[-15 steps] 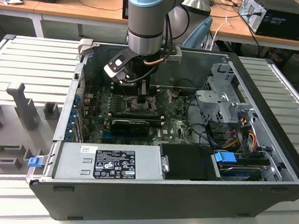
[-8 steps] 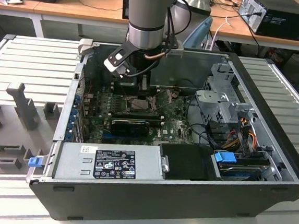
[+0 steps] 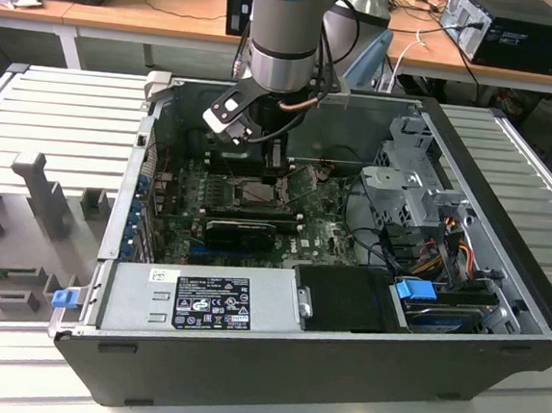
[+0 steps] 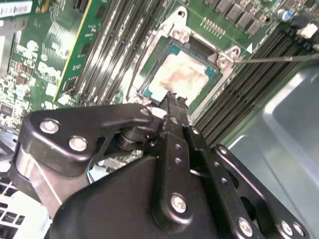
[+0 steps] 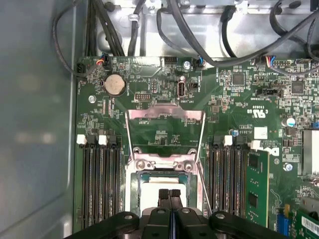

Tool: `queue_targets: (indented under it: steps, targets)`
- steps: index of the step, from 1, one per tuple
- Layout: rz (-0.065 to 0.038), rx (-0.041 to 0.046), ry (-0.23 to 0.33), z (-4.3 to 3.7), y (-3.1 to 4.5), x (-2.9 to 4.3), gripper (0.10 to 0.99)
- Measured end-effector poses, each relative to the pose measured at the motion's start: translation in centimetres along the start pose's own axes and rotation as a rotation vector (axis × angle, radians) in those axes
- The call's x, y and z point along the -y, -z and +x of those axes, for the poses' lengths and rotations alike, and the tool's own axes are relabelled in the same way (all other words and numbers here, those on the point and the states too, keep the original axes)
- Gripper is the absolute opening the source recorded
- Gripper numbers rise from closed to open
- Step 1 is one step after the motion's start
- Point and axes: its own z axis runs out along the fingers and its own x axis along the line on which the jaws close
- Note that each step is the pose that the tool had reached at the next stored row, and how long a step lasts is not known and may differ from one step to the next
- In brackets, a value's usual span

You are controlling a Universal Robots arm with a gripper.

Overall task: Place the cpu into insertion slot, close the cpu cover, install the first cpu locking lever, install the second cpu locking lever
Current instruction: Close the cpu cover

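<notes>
Exterior view: the arm [image 3: 286, 33] reaches down into the open computer case [image 3: 338, 376], its end low over the middle of the green board [image 3: 324, 235]; not much more to get from there. Second wrist view: the cpu [image 4: 182, 79] lies flat in its slot, grey top up and smeared with old paste; the gripper [image 4: 173, 98] has both fingers pressed together with nothing between them, tips at the chip's near edge, touching or just above, can't tell which. I'd guess the chip is light, stiff and delicate underneath, so edges only; it's square, so no real long axis, sides lined up with the socket frame. First wrist view: the cpu cover [image 5: 166, 130] is flipped open, leaning back from its hinge toward the coin battery [image 5: 114, 84]; thin springy metal I reckon, best pushed at its free edge; a thin wire lever [image 5: 200, 186] runs beside the socket.
</notes>
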Motion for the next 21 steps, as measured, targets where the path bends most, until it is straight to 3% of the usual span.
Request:
queue_targets:
  steps: [2, 9, 12, 16, 19, 21]
  targets:
    - [0.003, -0.0035, 0.000, 0.01, 0.15, -0.10, 0.106]
    - [0.003, -0.0045, 0.000, 0.11, 2.52, -0.37, 0.106]
    - [0.005, -0.0045, 0.000, 0.08, 2.41, -3.22, 0.106]
    - [0.009, -0.0046, -0.001, 0.07, 2.32, -5.29, 0.106]
    - [0.014, -0.0044, -0.001, 0.04, 2.23, -7.44, 0.106]
    - [0.015, -0.0045, -0.001, 0.05, 2.19, -8.40, 0.106]
